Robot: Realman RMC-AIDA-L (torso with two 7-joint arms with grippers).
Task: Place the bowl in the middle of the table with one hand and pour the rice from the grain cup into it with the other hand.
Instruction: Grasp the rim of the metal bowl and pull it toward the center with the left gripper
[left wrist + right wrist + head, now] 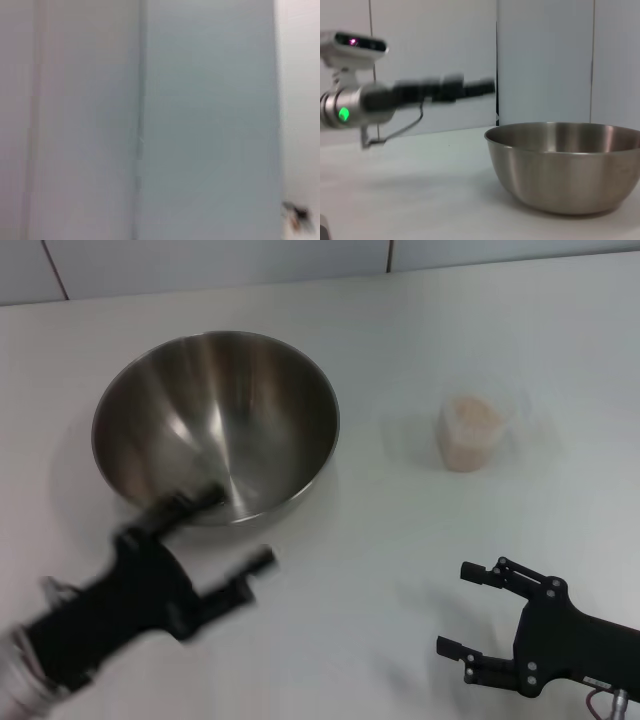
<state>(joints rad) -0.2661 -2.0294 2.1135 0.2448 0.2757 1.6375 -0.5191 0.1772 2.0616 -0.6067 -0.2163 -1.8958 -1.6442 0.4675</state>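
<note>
The steel bowl (215,420) stands empty on the white table (380,570), left of the middle. It also shows in the right wrist view (565,170). My left gripper (228,532) is open and blurred at the bowl's near rim. One finger lies over the rim and the other is outside it; I cannot tell whether they touch. The left arm also shows in the right wrist view (395,97). The clear grain cup (470,430), with rice (468,420) in it, stands upright to the right of the bowl. My right gripper (458,608) is open and empty at the front right, well short of the cup.
A tiled wall (300,260) runs along the table's far edge. The left wrist view shows mostly blurred wall panels (150,120). Bare tabletop lies between the bowl and the cup.
</note>
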